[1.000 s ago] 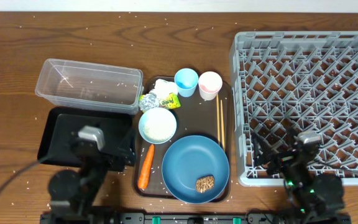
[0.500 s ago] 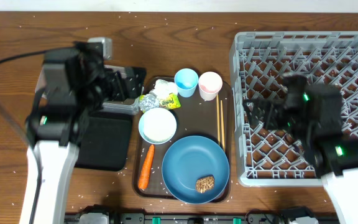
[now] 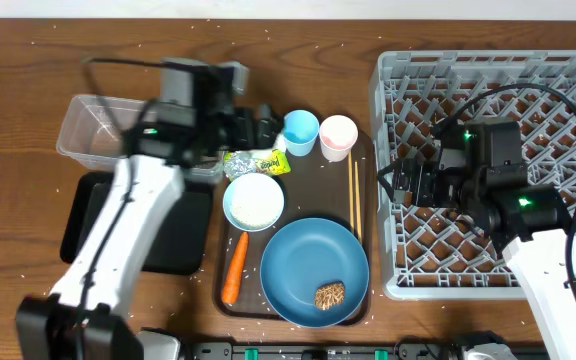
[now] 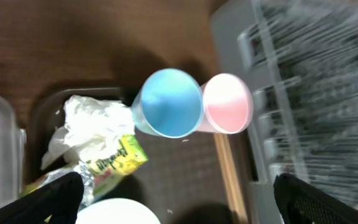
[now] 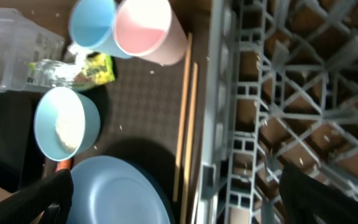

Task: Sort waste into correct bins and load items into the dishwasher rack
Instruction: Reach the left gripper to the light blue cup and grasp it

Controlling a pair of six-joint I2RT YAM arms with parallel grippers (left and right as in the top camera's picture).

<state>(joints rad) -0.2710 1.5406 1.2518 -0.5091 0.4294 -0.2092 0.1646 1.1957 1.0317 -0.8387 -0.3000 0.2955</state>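
Nothing had been sorted, judging by how things lay: every piece sat on the brown serving tray in the middle of the table. The left gripper hovered at the tray's 12 o'clock end with fingers spread wide and holding nothing, right above the light-blue cup and the pale-pink cup, which stood touching side by side. At the cups' 8 o'clock lay the white tissue, the yellow-green packet and the crumpled foil ball, bunched together. Below them sat the small white bowl with rice inside, then the large blue plate at the tray's 6 o'clock, carrying the brown food chunk. The carrot lay along the tray's 9 o'clock edge and the chopsticks along its 3 o'clock edge. The right gripper hung over the near-left part of the dishwasher rack, fingers also spread and empty, pointing toward the chopsticks. The rack, at 3 o'clock of the tray, held no dishes. At 9 o'clock, the clear tub and the black tray showed no waste beyond perhaps stray grains, while loose rice dotted the table. So all of it remained: waste to bins, five items to rack.
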